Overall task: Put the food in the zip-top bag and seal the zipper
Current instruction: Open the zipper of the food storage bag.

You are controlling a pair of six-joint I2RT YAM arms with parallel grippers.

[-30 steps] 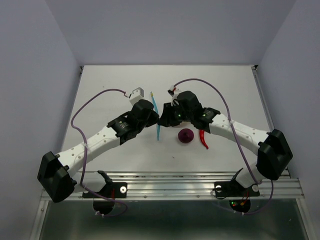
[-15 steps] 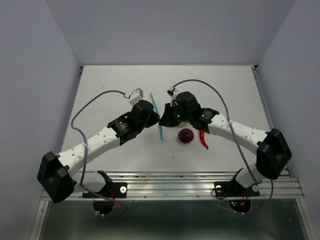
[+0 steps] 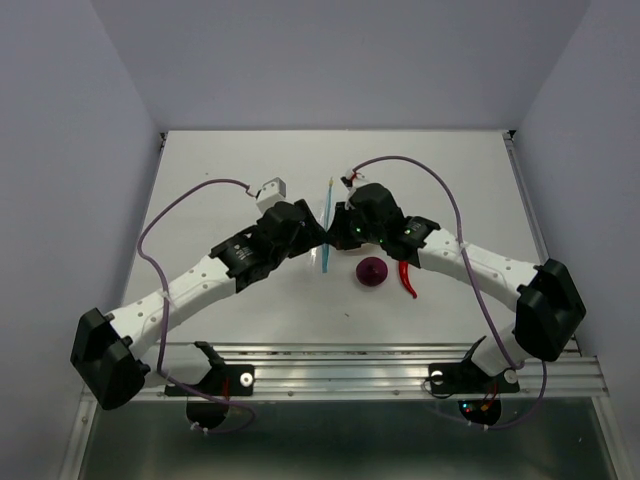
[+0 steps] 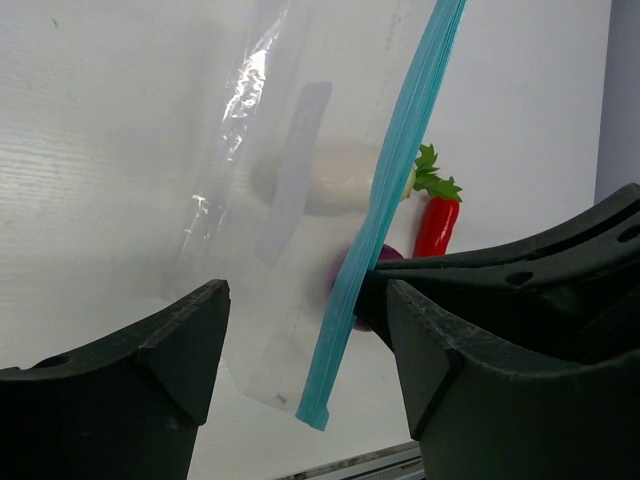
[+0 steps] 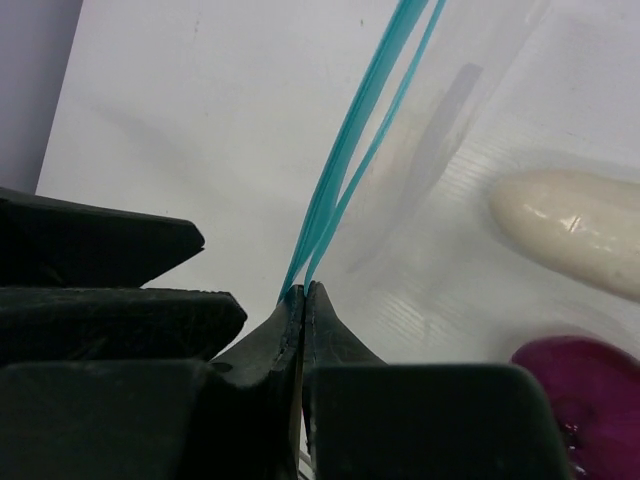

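The clear zip-top bag (image 4: 262, 210) hangs upright off the table between both grippers. Its blue zipper (image 3: 327, 222) runs along the edge as a strip (image 4: 392, 190). My right gripper (image 5: 303, 292) is shut on the zipper (image 5: 352, 150) near its lower end. My left gripper (image 4: 308, 345) stands open around the strip without touching it. The purple onion (image 3: 372, 272) and the red chili (image 3: 406, 279) lie on the table under the right arm. The white radish (image 5: 572, 228) lies beside the onion (image 5: 580, 405), seen through the bag film; the top view hides it.
The white table (image 3: 220, 190) ends in a metal rail (image 3: 340, 362) at the near side. Purple cables (image 3: 180, 205) loop above both arms. The left gripper's black fingers (image 5: 110, 245) fill the left of the right wrist view.
My left gripper has opened and let go of the zipper. The right gripper has shut on it. The strip swung from slanted to nearly upright and shifted right.
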